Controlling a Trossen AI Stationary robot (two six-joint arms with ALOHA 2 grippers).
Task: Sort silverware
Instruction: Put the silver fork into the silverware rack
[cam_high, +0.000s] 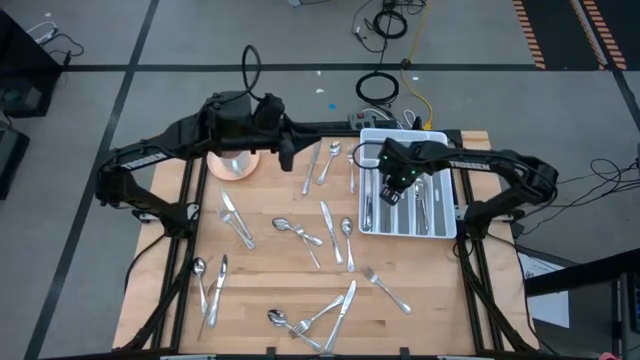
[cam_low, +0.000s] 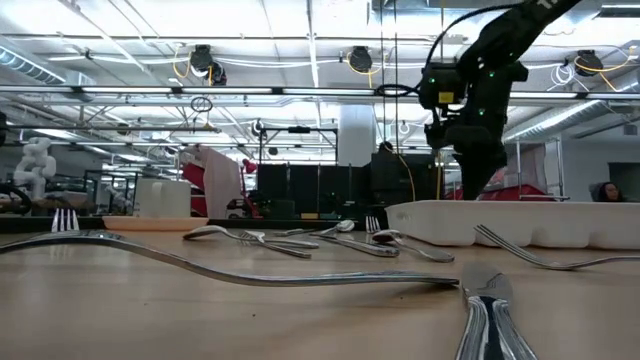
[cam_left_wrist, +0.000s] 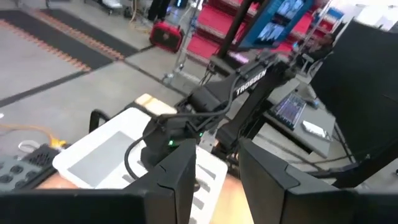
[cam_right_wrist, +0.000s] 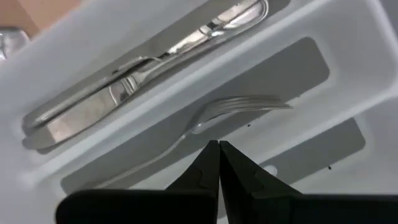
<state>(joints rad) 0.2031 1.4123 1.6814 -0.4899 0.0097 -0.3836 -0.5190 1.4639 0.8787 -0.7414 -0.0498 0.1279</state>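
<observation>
Many silver spoons, forks and knives lie flat and scattered over the wooden table (cam_high: 330, 232); in the low view they run across the foreground (cam_low: 300, 275). More pieces lie in the white compartmented tray (cam_high: 405, 135) at the table's far right. My right gripper (cam_high: 394, 193) is shut and points down into the tray; in its wrist view the fingertips (cam_right_wrist: 217, 149) stand just beside the handle of a fork (cam_right_wrist: 245, 104) lying in a compartment. A knife and another fork (cam_right_wrist: 155, 62) fill the neighbouring compartment. My left gripper (cam_high: 287, 152) hangs open over the far edge. My right gripper comes from above with its shut fingertips (cam_right_wrist: 211, 155) right beside the fork's handle (cam_right_wrist: 186, 134), near the neck. The fork lies flat on the compartment floor. I cannot tell whether the fingertips touch it.
A pink saucer with a cup (cam_high: 237, 163) sits at the far left, close to my left gripper. The tray's white wall (cam_low: 500, 222) rises at the right in the low view. A black cable coil (cam_high: 378, 87) lies on the floor beyond the table.
</observation>
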